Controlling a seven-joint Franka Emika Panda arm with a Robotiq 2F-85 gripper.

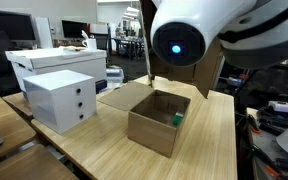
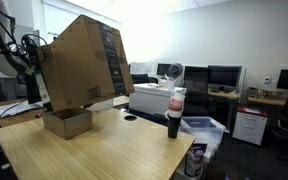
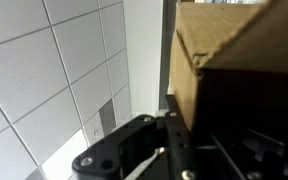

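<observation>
At the left of the counter (image 2: 104, 150), the pincer (image 3: 170, 105) is pinched narrow on the edge of a large cardboard box (image 2: 84, 62). The box hangs tilted just above a small open box (image 2: 67, 122). Well to the right stands a stack of cups on a black tumbler.

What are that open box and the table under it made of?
Open box: likely cardboard, matte brown, with creased fold-out flaps. Table: pale wood or wood-look laminate, smooth with faint grain streaks; which one is hard to tell.
</observation>
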